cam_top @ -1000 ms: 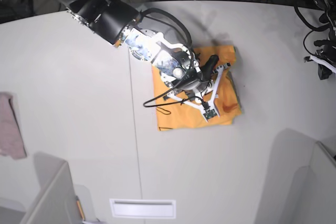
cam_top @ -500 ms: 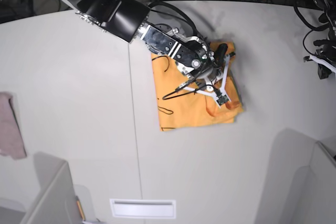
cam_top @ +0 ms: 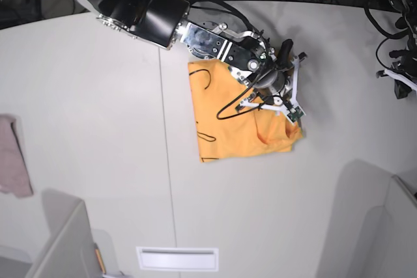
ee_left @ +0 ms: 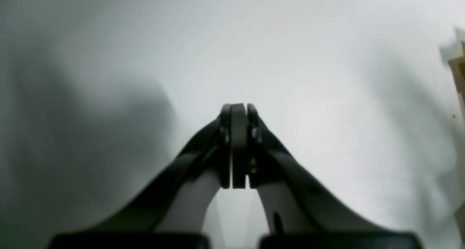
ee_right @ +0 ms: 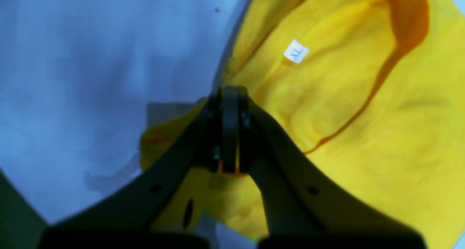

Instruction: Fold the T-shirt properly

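Orange-yellow T-shirt [cam_top: 225, 128], folded into a rough rectangle, flat on the table, small white tag [ee_right: 296, 52] showing

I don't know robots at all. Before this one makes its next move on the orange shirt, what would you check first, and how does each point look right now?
1. T-shirt folded into a compact block: ok, though its right edge looks bunched.
2. Right claw shut: ok; it sits at the shirt's edge, with a sliver of orange between the pads.
3. Whether it truly grips cloth: cannot tell.
4. Left claw shut and holding nothing: ok.
5. White tag in sight near the collar: ok.
6. Pink cloth far from the shirt: ok.
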Motion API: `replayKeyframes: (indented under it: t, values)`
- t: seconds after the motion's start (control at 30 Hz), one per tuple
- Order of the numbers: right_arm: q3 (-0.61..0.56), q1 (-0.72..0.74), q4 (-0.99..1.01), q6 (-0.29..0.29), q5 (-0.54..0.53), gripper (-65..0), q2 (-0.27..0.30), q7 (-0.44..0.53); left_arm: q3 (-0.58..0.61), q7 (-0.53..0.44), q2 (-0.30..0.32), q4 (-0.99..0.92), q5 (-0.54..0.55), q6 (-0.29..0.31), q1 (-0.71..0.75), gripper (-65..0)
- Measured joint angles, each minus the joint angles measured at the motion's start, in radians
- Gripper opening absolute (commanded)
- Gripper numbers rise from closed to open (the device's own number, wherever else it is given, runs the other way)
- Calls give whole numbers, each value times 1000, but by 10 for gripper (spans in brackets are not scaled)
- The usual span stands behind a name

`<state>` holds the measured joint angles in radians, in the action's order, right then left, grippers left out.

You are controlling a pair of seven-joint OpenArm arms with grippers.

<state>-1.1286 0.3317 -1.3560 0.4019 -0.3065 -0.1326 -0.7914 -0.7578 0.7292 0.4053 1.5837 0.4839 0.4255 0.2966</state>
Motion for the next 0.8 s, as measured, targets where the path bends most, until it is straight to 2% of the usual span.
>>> replayKeyframes:
  t: [0.1, 0.2, 0.33, 0.47, 0.57, 0.63, 0.73, 0.8]
  values:
    - [1, -15, 44, 0, 3, -650, -1, 68, 5, 0, 0, 0, 0, 0, 0, -650]
    - [-29, -18, 92, -2, 1, -650, 0, 97, 6, 0, -1, 0, 0, 0, 0, -650]
    - [-58, -20, 83, -2, 0, -650, 2, 90, 7, 0, -1, 0, 0, 0, 0, -650]
    - [-57, -19, -39, 3, 3, -650, 9, 81, 10, 0, -1, 0, 2, 0, -3, -650]
    - [35, -29, -169, 0, -5, -650, 19, 6, 44, -1, -19, 8, 4, -3, -5, -650]
    - [138, -45, -260, 2, 2, -650, 57, -3, 58, 5, -39, 33, 35, -3, 4, -650]
    - [327, -117, -369, 8, 26, -650, 139, -1, 53, -4, -50, 51, 192, 4, 43, -650]
    - [412, -169, -409, 13, 24, -650, 178, -23, 54, 0, -48, 49, 298, -4, 78, -650]
